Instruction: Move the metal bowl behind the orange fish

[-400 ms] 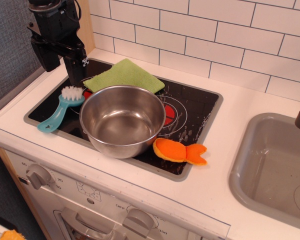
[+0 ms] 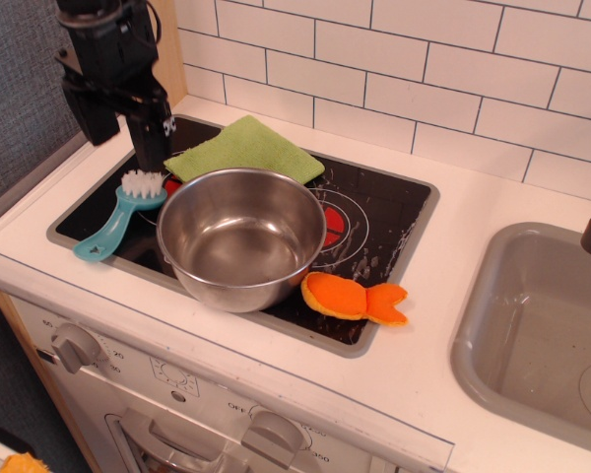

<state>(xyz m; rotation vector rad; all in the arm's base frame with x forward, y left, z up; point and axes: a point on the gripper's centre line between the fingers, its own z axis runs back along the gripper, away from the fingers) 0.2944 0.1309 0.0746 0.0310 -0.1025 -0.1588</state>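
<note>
The metal bowl (image 2: 240, 236) is large, round and shiny, and stands upright and empty on the black stove top (image 2: 384, 212) at its front middle. The orange fish (image 2: 355, 298) lies flat just right of the bowl at the stove's front edge, tail pointing right. My gripper (image 2: 150, 148) hangs at the back left of the stove, above the brush and left of the bowl, apart from it. Its fingers look wide apart with nothing between them.
A teal dish brush (image 2: 123, 210) with white bristles lies left of the bowl. A green cloth (image 2: 244, 148) lies behind the bowl. A grey sink basin (image 2: 542, 330) is at the right. A white tiled wall (image 2: 424, 69) runs along the back.
My gripper has shifted very slightly down. The bowl, fish, brush and cloth have not moved.
</note>
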